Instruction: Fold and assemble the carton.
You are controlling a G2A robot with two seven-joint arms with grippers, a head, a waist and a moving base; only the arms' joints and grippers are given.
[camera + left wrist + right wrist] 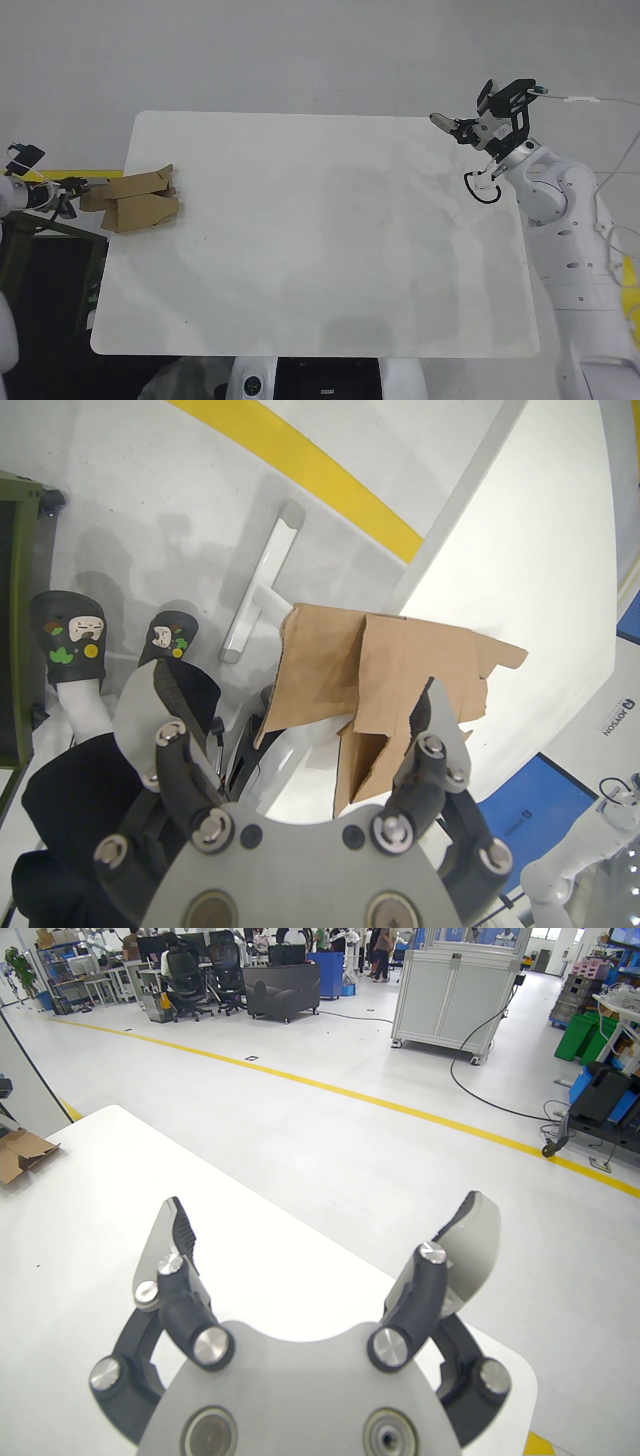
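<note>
Top view: carton [135, 200], part-folded, lies at the table's [320, 250] left edge, overhanging it, likely for side access; left claw [70, 192] just beside. Left wrist view: claw spread, gripping nothing; carton's open pocket shows no contents. Right wrist view: right claw [320, 1213] released, parked over the table's far corner.
</note>
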